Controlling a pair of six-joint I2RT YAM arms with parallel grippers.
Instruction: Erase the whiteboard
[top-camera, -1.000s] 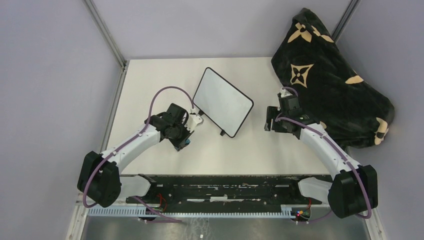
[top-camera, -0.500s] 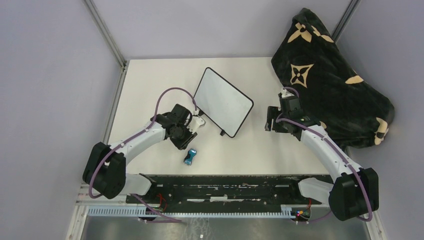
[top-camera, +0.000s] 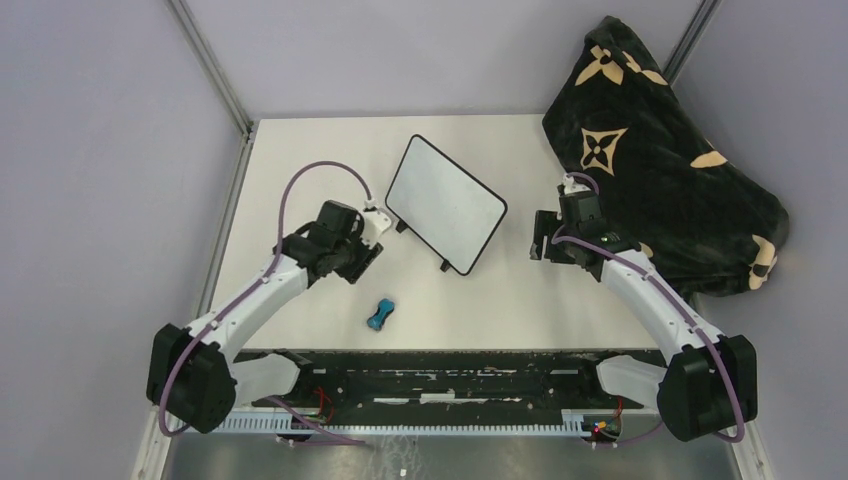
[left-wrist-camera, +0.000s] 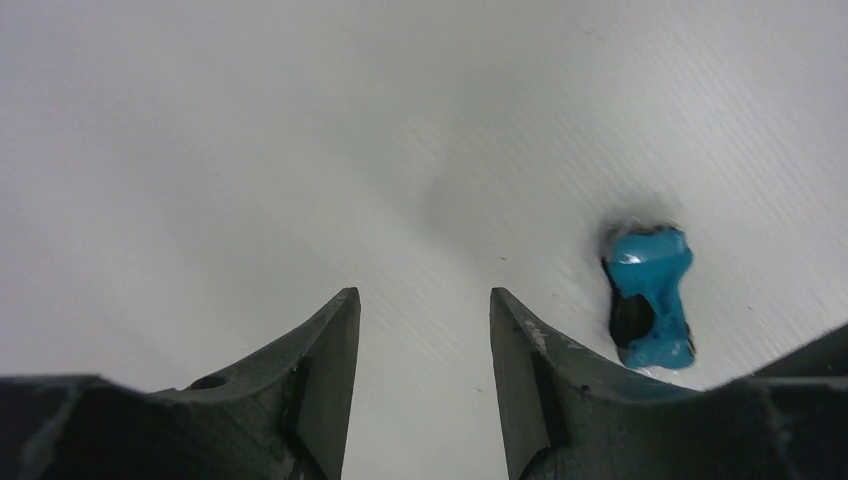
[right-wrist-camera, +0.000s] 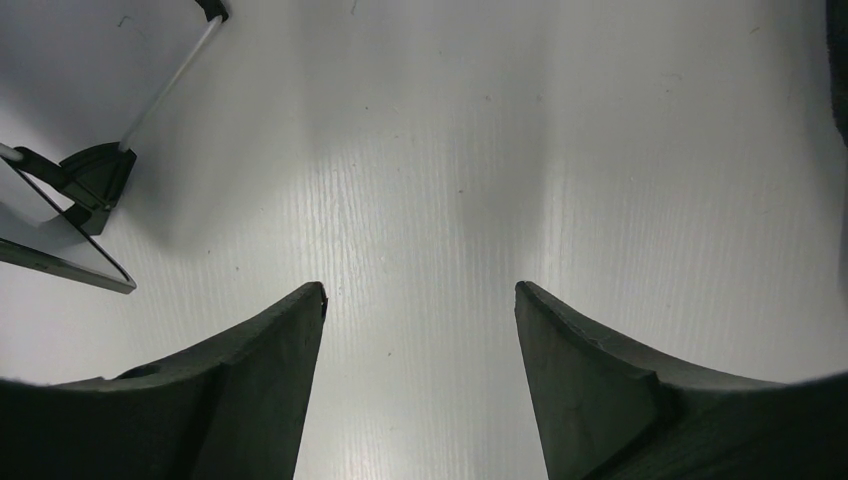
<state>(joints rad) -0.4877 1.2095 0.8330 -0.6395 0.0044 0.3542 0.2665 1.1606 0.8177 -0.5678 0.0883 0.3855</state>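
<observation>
The whiteboard (top-camera: 445, 203) reads clean from above, lying ahead of the left gripper (top-camera: 356, 263) and beside the right gripper (top-camera: 540, 240). A blue eraser (top-camera: 380, 314) lies free on the table (top-camera: 300, 160); we judge the wiping finished.

Left wrist: the left gripper (left-wrist-camera: 420, 300) is about half open, empty, with the eraser (left-wrist-camera: 648, 296) ahead-right, apart.

Right wrist: the right gripper (right-wrist-camera: 418, 290) is spread wide, idle, with the whiteboard (right-wrist-camera: 60, 80) ahead-left, untouched
</observation>
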